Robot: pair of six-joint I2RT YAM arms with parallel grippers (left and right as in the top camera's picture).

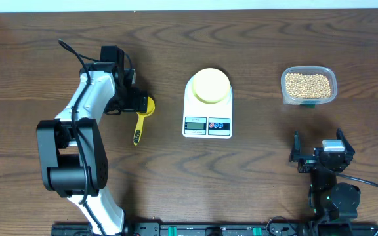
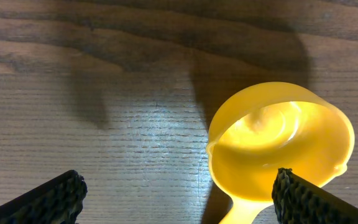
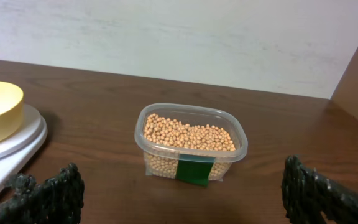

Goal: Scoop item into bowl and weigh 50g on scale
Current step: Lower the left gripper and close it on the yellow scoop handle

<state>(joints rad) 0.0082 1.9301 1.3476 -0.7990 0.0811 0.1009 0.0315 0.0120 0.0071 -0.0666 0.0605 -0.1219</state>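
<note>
Left to right: your left gripper (image 2: 179, 196) hangs wide open over the yellow scoop (image 1: 141, 118) (only the wrist view shows its cup lying nearer one finger). At centre the bowl (image 1: 210, 85) sits on the scale (image 1: 207, 126). The beans (image 1: 308, 84) fill a clear tub (image 3: 191, 163) ahead of your right gripper (image 1: 320, 152), whose jaws are likewise spread. The table (image 1: 254, 183) is dark wood and the wall (image 3: 179, 37) is pale.

Bare table (image 2: 135, 124) between the left fingers (image 2: 48, 199) — scoop (image 2: 281, 146) crowds the right one. The right fingers (image 3: 42, 199) get an open run to the tub (image 3: 191, 146) — scale (image 3: 27, 142) off left.
</note>
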